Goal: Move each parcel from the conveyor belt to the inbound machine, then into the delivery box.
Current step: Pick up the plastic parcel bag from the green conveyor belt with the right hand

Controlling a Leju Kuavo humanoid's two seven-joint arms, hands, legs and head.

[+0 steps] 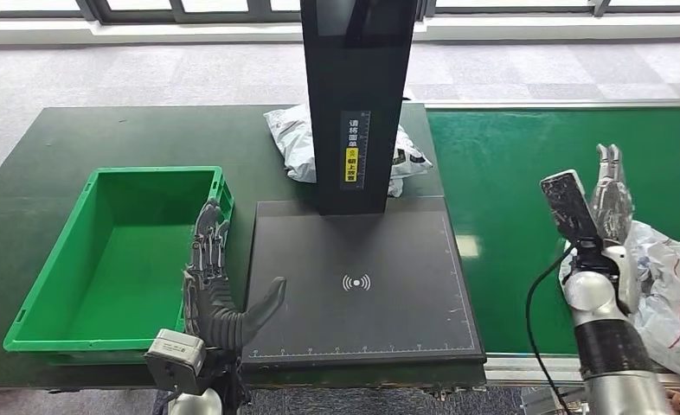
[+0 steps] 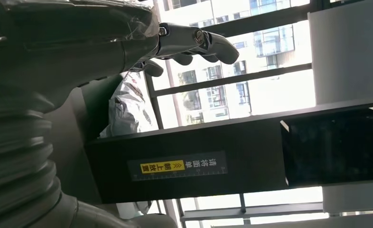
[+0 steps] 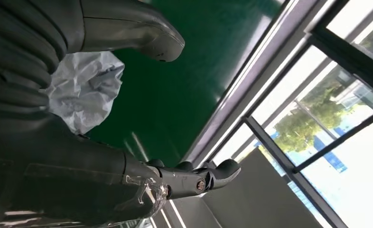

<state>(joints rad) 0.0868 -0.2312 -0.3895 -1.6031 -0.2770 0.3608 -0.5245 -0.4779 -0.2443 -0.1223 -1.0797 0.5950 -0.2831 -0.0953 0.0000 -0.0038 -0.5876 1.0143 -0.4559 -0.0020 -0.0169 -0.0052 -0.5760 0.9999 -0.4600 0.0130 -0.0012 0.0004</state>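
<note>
The left hand (image 1: 220, 290) hangs with fingers spread and nothing in it, over the seam between the green delivery box (image 1: 38, 298) and the black plate of the inbound machine (image 1: 362, 285); its dark fingers point away from the robot along the box's right wall, and its thumb juts out over the plate's left edge. In the left wrist view the same fingers (image 2: 194, 42) stretch out loosely, empty, with the machine's black column and its yellow label behind them. The right hand (image 1: 609, 203) is likewise open and holds nothing, fingers extended over the green conveyor belt (image 1: 510, 173), just beside a crumpled white parcel (image 1: 674, 294) that lies at the belt's near right side; whether the hand touches the wrapping cannot be told from the head view. The right wrist view shows the thumb and fingers apart, the white parcel (image 3: 82, 90) lying against the palm side and bare green belt between them. A second parcel (image 1: 298, 143), pale grey plastic, lies on the dark bench (image 1: 129, 130) behind the machine's column, partly hidden by it, well apart from both hands. The delivery box stands on the bench left of the machine plate, close alongside it. Beyond the bench run grey carpet tiles and a window wall.
</note>
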